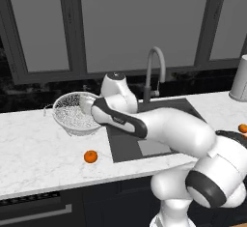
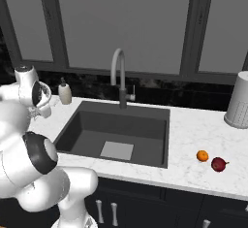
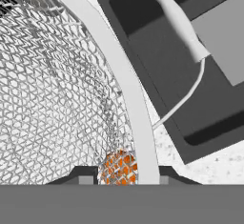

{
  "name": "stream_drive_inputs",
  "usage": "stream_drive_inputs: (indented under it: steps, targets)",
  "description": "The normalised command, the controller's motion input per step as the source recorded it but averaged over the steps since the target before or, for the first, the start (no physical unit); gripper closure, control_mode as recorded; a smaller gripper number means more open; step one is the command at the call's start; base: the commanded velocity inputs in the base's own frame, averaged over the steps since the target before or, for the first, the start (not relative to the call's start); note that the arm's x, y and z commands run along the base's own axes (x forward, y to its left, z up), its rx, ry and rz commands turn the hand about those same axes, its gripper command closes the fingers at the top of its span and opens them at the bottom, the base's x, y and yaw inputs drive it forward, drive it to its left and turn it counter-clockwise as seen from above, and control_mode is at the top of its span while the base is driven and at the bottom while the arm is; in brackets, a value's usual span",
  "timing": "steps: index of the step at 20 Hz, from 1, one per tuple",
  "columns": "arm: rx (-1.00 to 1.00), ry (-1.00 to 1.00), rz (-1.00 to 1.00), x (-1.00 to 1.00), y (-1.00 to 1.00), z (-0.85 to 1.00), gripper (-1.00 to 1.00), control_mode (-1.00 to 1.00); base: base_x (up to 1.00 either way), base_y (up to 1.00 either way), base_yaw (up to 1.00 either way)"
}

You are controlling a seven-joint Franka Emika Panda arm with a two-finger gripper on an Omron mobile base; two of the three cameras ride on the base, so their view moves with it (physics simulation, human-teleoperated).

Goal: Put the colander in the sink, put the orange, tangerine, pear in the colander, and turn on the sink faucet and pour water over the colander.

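About to grip the rim of the colander (image 1: 75, 114), the tool (image 3: 123, 179) is open around it, because the bowl must go first into the sink (image 2: 145, 125). The colander is on the counter (image 1: 34, 148), just left of the basin.

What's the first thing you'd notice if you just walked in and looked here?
The big white robot arm stretches across the dark sink, and its hand is open around the rim of the mesh colander on the counter left of the basin. Bright fruit catches the eye too: an orange one near the colander, and another beside the dark red pear, right of the sink.
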Motion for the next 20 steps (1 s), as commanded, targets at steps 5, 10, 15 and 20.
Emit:
stream_drive_inputs:
  steps: [5,10,15,20]
  targets:
    - [0.0,0.0,0.0,-0.52,-0.69,0.62,1.0,-1.0,0.0,0.0,0.0]
    - [-0.09,-0.02,0.0,-0.38,-0.85,0.17,1.0,-1.0,0.0,0.0,0.0]
    - [-0.09,0.0,0.05,-0.1,-0.95,0.04,1.0,-1.0,0.0,0.0,0.0]
    - [-0.04,-0.01,0.12,0.0,-0.94,0.0,1.0,-1.0,0.0,0.0,0.0]
